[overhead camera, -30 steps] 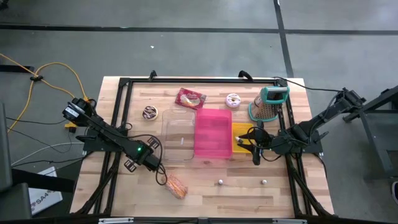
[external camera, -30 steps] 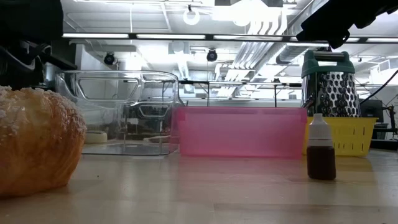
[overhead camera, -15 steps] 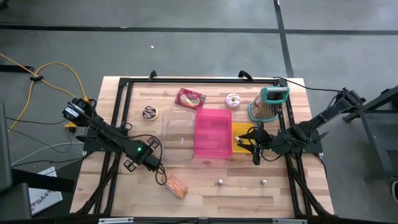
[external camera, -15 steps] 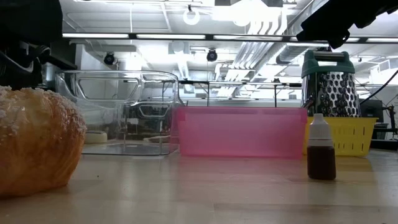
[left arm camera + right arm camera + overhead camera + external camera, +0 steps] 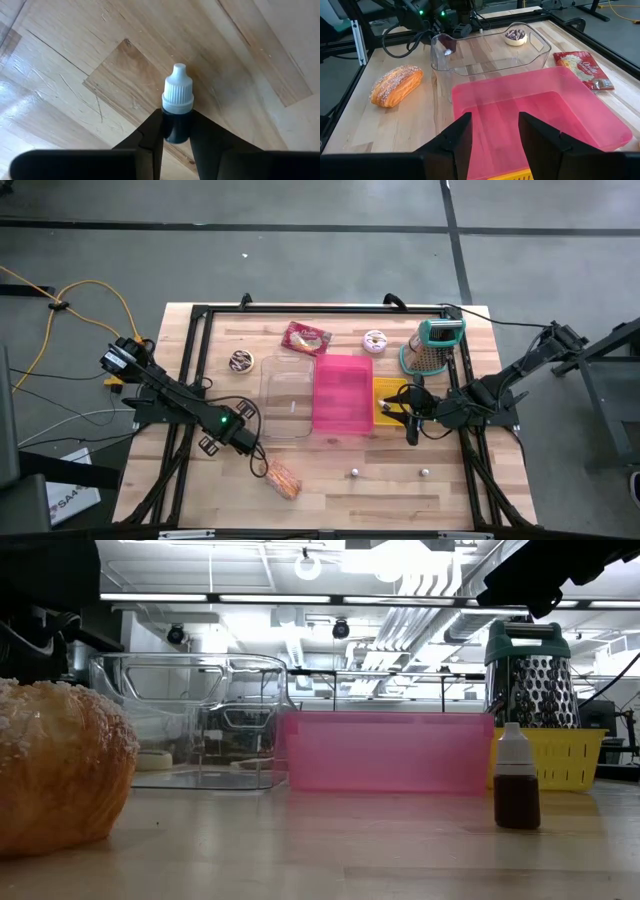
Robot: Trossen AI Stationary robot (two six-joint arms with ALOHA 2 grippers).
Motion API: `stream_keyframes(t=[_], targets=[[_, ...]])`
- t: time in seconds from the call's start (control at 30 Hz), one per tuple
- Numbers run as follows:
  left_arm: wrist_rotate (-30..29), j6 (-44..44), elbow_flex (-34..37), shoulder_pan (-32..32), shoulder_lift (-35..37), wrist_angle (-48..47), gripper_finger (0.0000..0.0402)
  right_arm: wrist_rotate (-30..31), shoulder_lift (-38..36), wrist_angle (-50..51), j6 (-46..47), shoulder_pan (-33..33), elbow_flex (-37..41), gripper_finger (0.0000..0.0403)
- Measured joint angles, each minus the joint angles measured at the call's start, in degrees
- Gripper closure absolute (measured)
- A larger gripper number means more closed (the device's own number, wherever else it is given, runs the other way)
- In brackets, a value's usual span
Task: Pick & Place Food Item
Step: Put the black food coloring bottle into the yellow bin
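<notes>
A small dropper bottle [image 5: 176,112] with a white cap and dark contents lies on its side on the wooden table. My left gripper [image 5: 258,463] points down at it, near the table's front left, shut on it. A sugared pastry [image 5: 284,481] lies just beside that gripper, also seen large in the low view [image 5: 60,775]. My right gripper [image 5: 492,135] hovers open at the table's right [image 5: 408,412], over the yellow basket, with nothing between its fingers. My left gripper pinches the bottle's dark body [image 5: 175,131] between its two fingers, below the white cap [image 5: 177,92]. The fingers come from above, pointing down, and lie across the bottle. The bottle lies on the table with its cap sticking out past the fingertips.
A clear plastic container [image 5: 288,398] stands left of the pink bin, a yellow basket [image 5: 390,402] right of it. At the far side lie a snack packet [image 5: 305,338], two donuts [image 5: 242,361] [image 5: 375,341] and a grater [image 5: 432,346]. Another dropper bottle [image 5: 517,778] stands near the front.
</notes>
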State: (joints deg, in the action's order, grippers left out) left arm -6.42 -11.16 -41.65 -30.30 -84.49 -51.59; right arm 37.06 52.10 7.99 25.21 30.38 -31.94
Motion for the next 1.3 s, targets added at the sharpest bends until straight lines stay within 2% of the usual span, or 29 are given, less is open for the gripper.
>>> stream_keyframes(t=[0.67, 1.3], targets=[[0.27, -0.85, 0.0, 0.0, 0.24, -1.01, 0.0328, -0.02, 0.0, 0.02, 0.0, 0.0, 0.0, 0.0254], [0.28, -1.07, -0.07, 0.0, 8.51, -3.67, 0.0328, -0.01, 0.0, 0.0, -0.01, -0.01, 0.0, 0.0254]])
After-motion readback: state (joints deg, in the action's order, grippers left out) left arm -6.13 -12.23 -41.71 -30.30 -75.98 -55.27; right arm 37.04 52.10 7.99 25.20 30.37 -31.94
